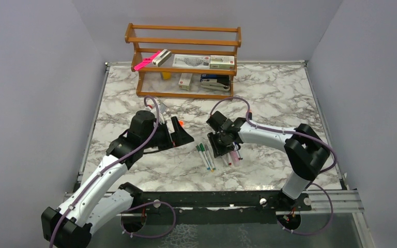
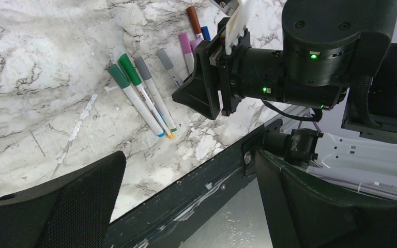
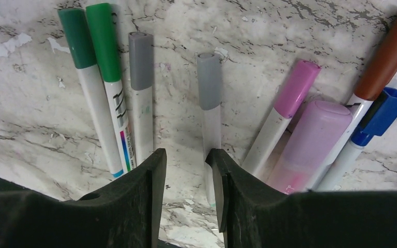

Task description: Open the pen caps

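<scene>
Several capped white-barrelled markers lie side by side on the marble. In the right wrist view I see a dark green cap (image 3: 77, 39), a green cap (image 3: 103, 41), two grey caps (image 3: 141, 54) (image 3: 209, 80), a pink cap (image 3: 297, 88), a lilac highlighter (image 3: 315, 134), a dark red cap (image 3: 390, 54) and a blue cap (image 3: 382, 116). My right gripper (image 3: 183, 160) is open and empty, low over the markers (image 1: 205, 153), its right finger beside the second grey-capped marker. My left gripper (image 2: 188, 155) is wide open and empty, to the left of the markers (image 2: 144, 98). A small orange bit (image 1: 182, 124) shows by the left gripper (image 1: 182, 133).
A wooden shelf (image 1: 183, 57) at the back holds small boxes and a long bright-pink item (image 1: 147, 61). The black rail (image 1: 212, 199) runs along the table's front edge. Grey walls close in the left, right and back.
</scene>
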Motion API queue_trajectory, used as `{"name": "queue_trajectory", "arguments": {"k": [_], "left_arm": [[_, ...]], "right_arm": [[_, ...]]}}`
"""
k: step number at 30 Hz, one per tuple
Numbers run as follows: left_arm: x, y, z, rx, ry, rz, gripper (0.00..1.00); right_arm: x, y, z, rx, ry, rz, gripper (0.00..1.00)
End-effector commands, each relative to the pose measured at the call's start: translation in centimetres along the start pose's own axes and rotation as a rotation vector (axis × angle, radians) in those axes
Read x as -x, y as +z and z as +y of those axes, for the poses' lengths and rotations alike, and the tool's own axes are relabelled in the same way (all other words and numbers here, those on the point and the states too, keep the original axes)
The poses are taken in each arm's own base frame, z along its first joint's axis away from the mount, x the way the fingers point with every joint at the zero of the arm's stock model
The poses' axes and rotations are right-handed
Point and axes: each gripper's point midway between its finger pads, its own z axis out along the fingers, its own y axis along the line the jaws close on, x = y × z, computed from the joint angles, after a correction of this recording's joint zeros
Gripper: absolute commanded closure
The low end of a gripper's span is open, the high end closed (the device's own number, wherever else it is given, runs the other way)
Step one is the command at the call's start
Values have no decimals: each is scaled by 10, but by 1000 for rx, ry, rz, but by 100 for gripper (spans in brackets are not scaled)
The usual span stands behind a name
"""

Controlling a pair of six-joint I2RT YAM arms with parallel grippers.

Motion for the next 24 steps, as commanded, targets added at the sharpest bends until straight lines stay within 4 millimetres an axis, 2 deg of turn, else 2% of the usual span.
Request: {"name": "queue_trajectory", "arguments": {"k": [1, 9, 16, 24], "left_arm": [[-6, -8, -7, -34, 19, 15, 1], [-8, -11, -8, -42, 32, 26, 1], [-7, -11, -6, -28, 11, 10, 1], [-5, -16, -5, -27, -3, -25, 1]], "right_arm": [[4, 3, -4, -56, 6, -20, 62], [-3, 9, -7, -87, -14, -3, 64], [-14, 14, -23, -185, -29, 22, 66], [-4, 6, -27, -217, -45, -10, 66]]}}
